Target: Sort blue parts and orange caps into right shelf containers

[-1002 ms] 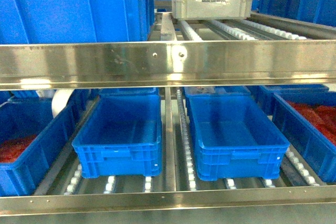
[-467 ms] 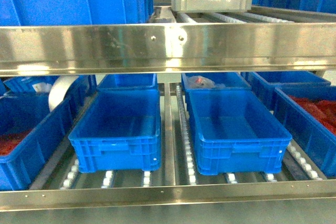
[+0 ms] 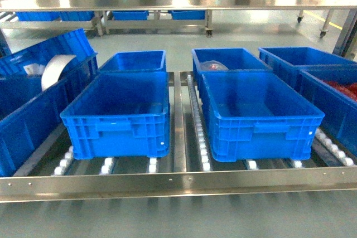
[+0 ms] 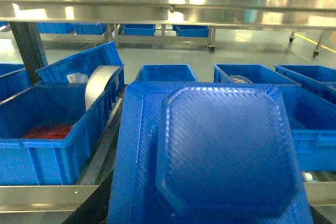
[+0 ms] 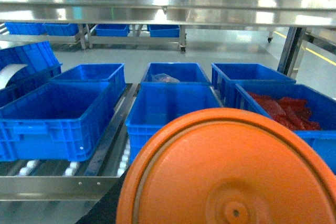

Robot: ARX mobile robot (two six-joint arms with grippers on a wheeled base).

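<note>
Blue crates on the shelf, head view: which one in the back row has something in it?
The back crate behind the front right crate: a clear bag of something sits at its near end. The back crate left of it shows nothing inside.

A white roll (image 3: 54, 71) stands in the far-left crate, steel rails (image 3: 178, 185) and white rollers (image 3: 196, 116) below.

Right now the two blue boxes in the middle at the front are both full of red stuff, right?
Not quite. In the head view the two front middle crates, left and right, are both empty. The red stuff lies in a crate at the far right.
</note>
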